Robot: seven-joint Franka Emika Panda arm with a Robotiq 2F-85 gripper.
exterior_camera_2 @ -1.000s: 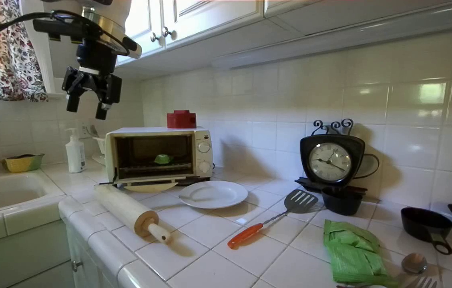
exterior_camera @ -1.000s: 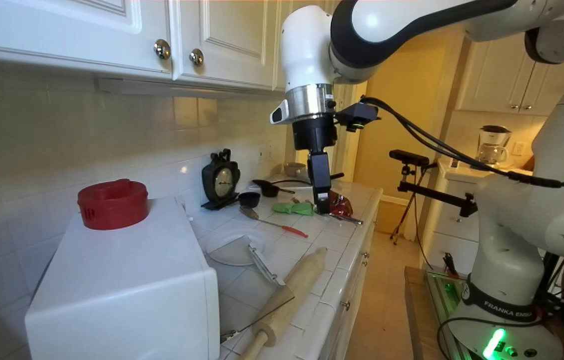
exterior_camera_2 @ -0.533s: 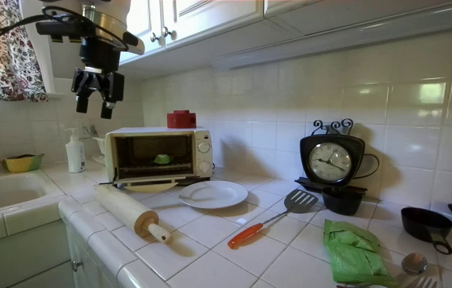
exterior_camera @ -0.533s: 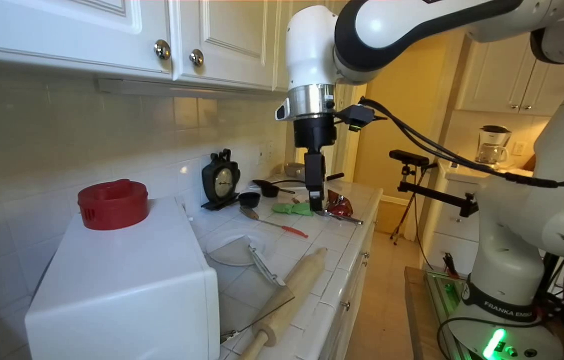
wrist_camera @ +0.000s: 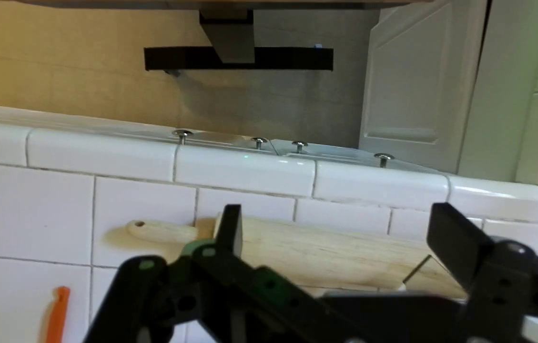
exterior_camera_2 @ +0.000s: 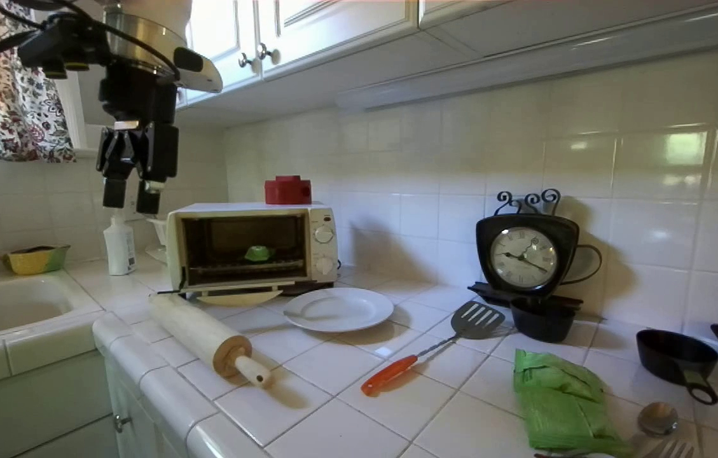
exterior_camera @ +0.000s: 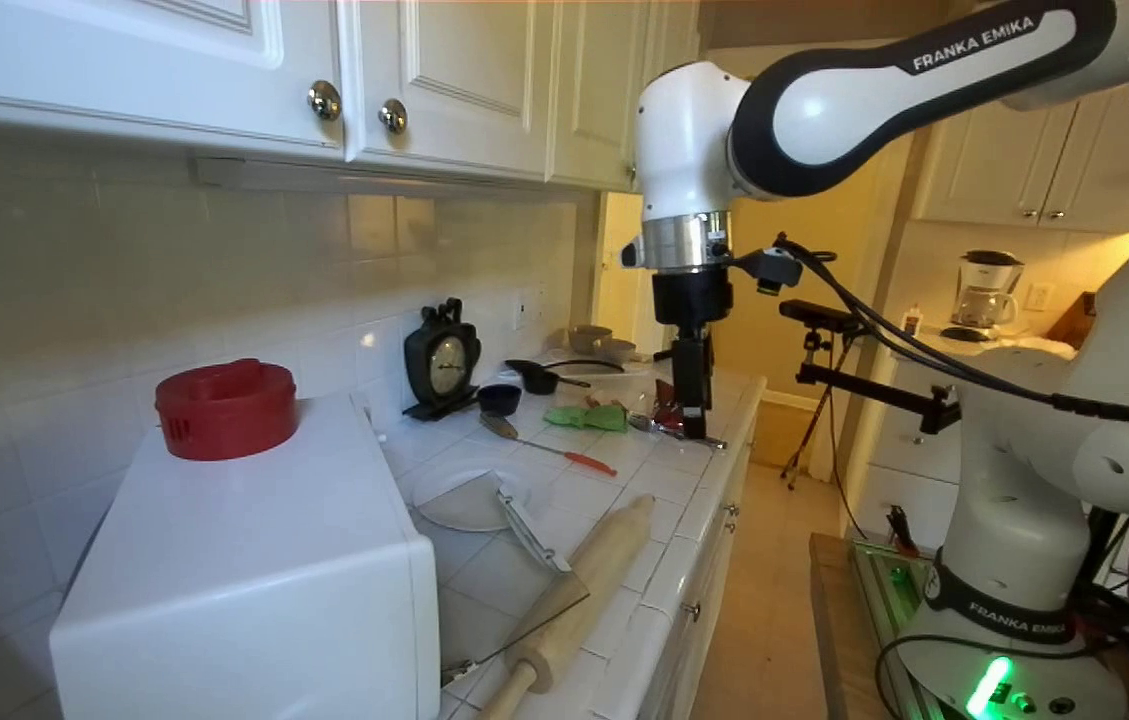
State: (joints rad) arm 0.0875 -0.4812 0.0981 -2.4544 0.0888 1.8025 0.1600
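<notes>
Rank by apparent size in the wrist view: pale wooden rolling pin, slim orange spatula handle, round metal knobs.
1. Rolling pin, partly hidden
2. Orange spatula handle, cut off
3. Metal knobs, too alike to rank

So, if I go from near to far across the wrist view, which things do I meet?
Open black two-fingered hand, pale cylindrical wooden rolling pin, rounded white tile counter edge, round shiny metal knobs, flat tan floor.

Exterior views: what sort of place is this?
A kitchen, probably a home one: an exterior view shows a sink, plus a toaster oven and a rolling pin on a tiled counter.
</notes>
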